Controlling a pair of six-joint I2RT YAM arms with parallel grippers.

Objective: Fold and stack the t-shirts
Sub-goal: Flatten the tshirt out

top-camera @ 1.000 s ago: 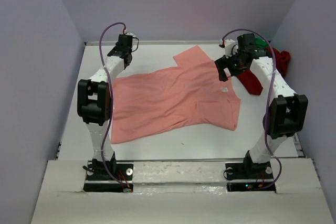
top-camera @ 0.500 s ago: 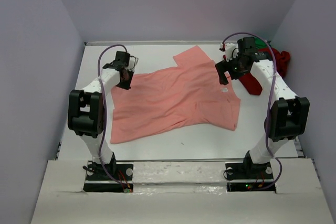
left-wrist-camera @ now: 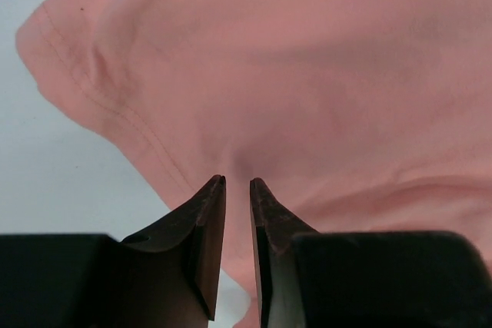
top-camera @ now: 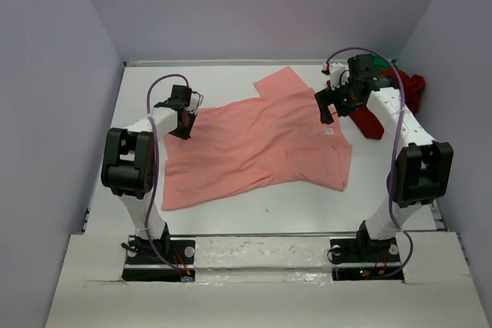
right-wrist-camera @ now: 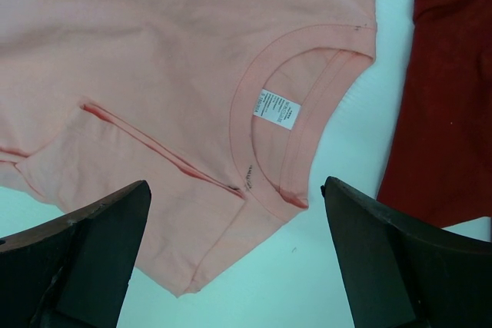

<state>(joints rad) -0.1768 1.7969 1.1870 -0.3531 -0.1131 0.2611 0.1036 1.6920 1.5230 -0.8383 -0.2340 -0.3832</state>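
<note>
1. The tabletop (top-camera: 231, 213) is carrying all three shirts. By my reading the task is barely under way, since no shirt is showing a fold and nothing is lying stacked.
2. The pink shirt (top-camera: 254, 144) is lying spread out in the middle. It is mostly flat, with light creases and one sleeve pointing to the far edge. It looks like the shirt being worked on, at the flattening or first-grasp step.
3. The red shirt (top-camera: 374, 122) is sitting bunched at the far right, just beside the pink shirt's collar side, and is waiting for its folding.
4. The green shirt (top-camera: 382, 62) is peeking out as a small crumple behind the right arm, in the far right corner, and is also unfolded.
5. The right gripper (right-wrist-camera: 237, 183) is hanging over the collar with its fingers spread wide apart, holding nothing.
6. The left gripper (left-wrist-camera: 237, 182) is pressing down at the pink shirt's left edge, near the hem. Its fingers are drawn almost together, leaving only a thin slit. The cloth is lying smooth at the tips, but I cannot tell whether any is being pinched.
7. The collar (right-wrist-camera: 307, 124) is lying open and facing up, near the red shirt.
8. The label (right-wrist-camera: 277, 110) is showing white inside the collar.
</note>
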